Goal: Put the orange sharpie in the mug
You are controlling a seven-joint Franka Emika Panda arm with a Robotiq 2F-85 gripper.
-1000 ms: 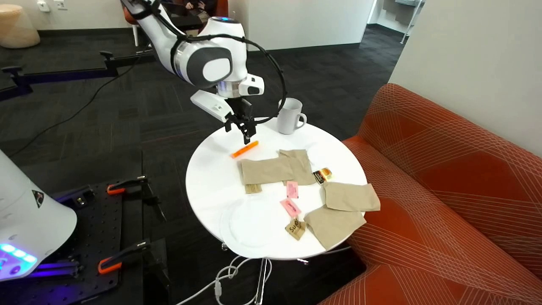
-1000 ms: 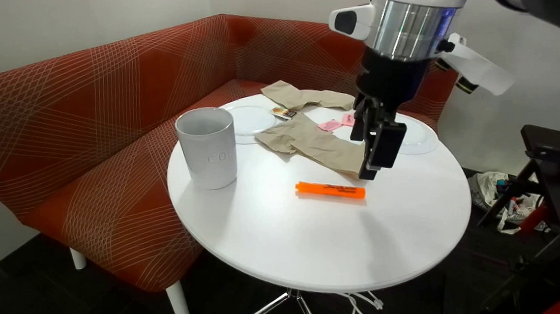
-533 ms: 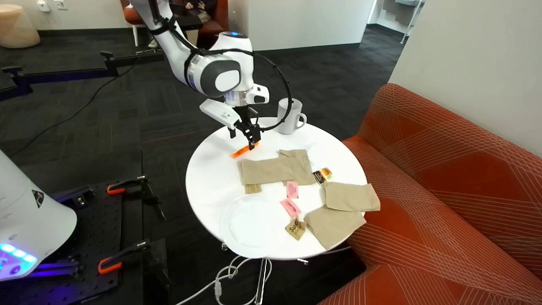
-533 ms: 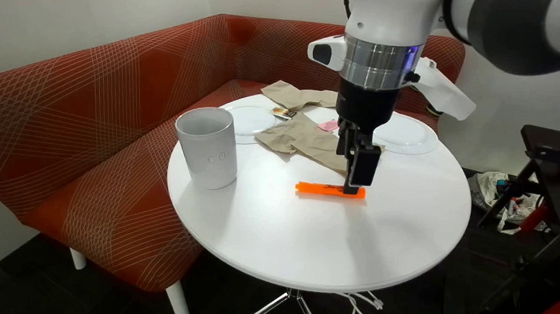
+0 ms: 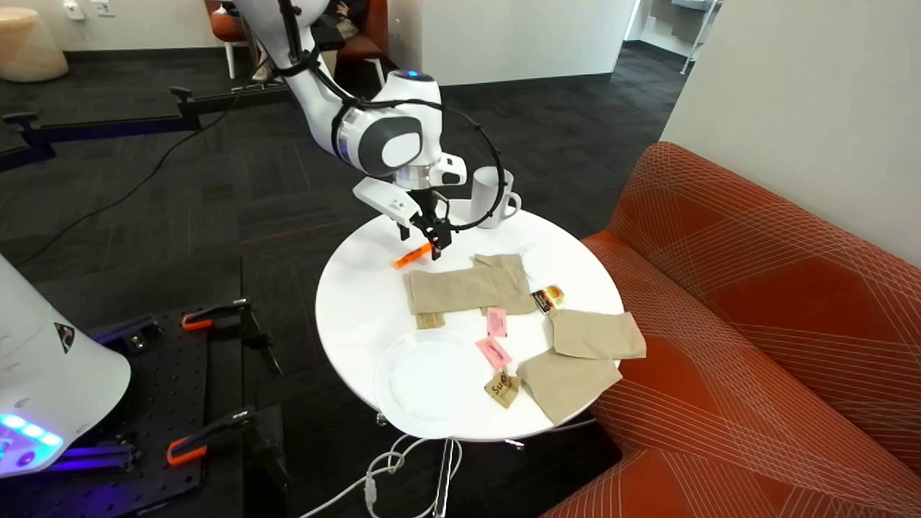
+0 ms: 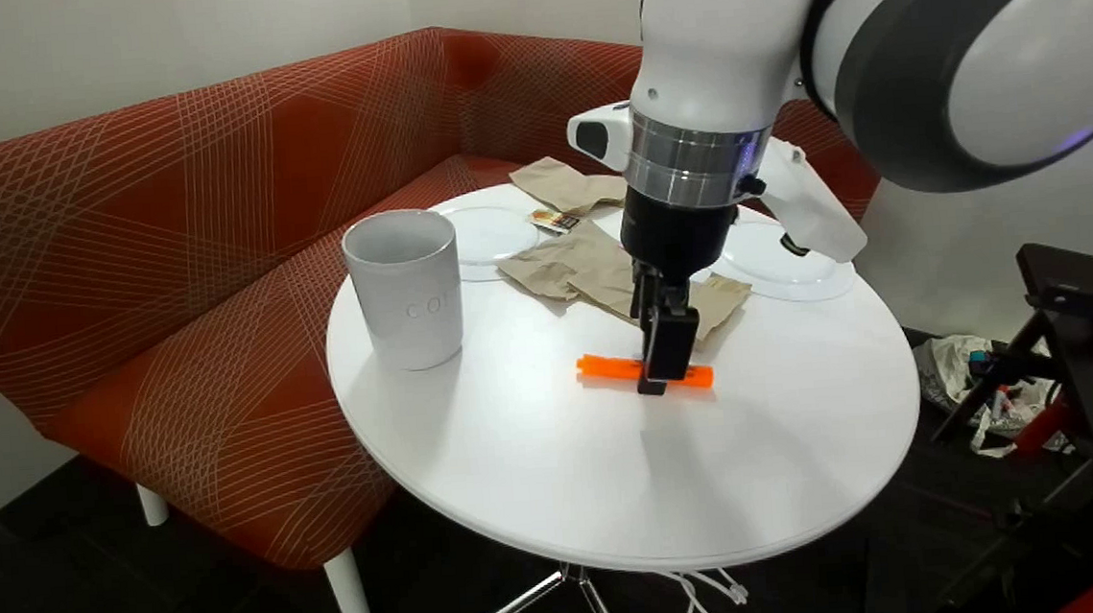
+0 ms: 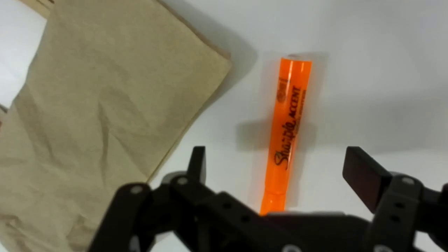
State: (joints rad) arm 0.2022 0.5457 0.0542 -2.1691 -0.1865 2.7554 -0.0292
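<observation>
Orange on the white tabletop (image 7: 378,63), the Sharpie Accent highlighter (image 7: 286,129) is framed near the wrist view's centre, ungrasped, between the parted fingers of the gripper (image 7: 276,154). In an exterior view, it has been lowered over the highlighter's middle; the grey mug (image 6: 412,306) is seen at left. In an exterior view, the same descent is shown near the brown napkin (image 5: 453,291), so a grasp seems nearly ready.

Glare brightens the white tabletop (image 6: 528,452), and soft shadows flank the orange sharpie (image 7: 285,131).
</observation>
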